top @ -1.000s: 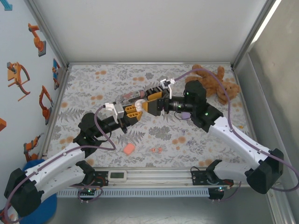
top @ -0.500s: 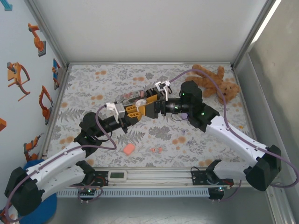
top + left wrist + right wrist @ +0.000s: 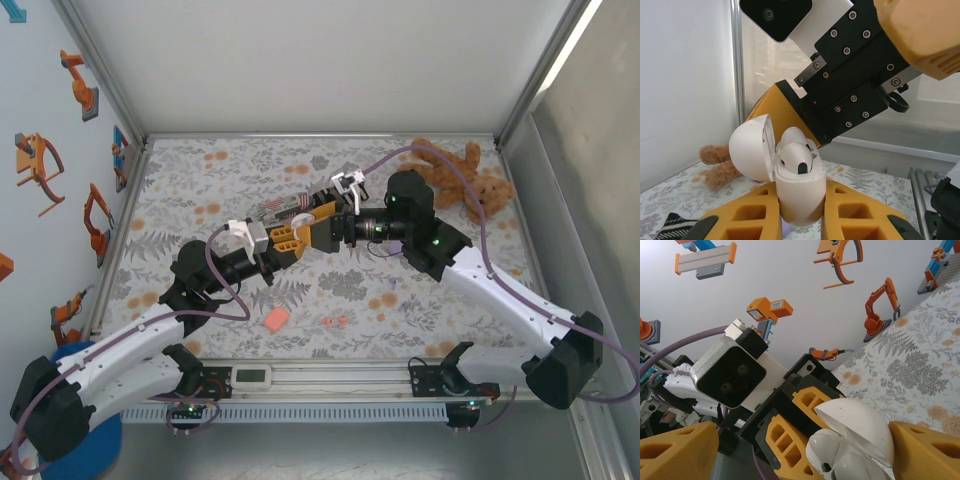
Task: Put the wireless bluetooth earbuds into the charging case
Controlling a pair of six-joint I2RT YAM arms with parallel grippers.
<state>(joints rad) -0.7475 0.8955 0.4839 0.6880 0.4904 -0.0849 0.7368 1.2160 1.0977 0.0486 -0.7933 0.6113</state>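
Above the table [image 3: 180, 190], left gripper [image 3: 801, 220] clamping open case [image 3: 799, 192], base hidden, earbud [image 3: 796, 161] seemingly seated, right gripper [image 3: 802, 452] wide.

non-task stuff: brown teddy bear [image 3: 470, 180] lying at the far right corner, on its side in the left wrist view [image 3: 715, 162]. Floral-print cover [image 3: 200, 190] across the whole tabletop. Orange/blue machine stickers [image 3: 40, 165] on the left wall. Small white display unit [image 3: 251, 376] on the near rail. Blue bin [image 3: 100, 445] off the table's near left corner
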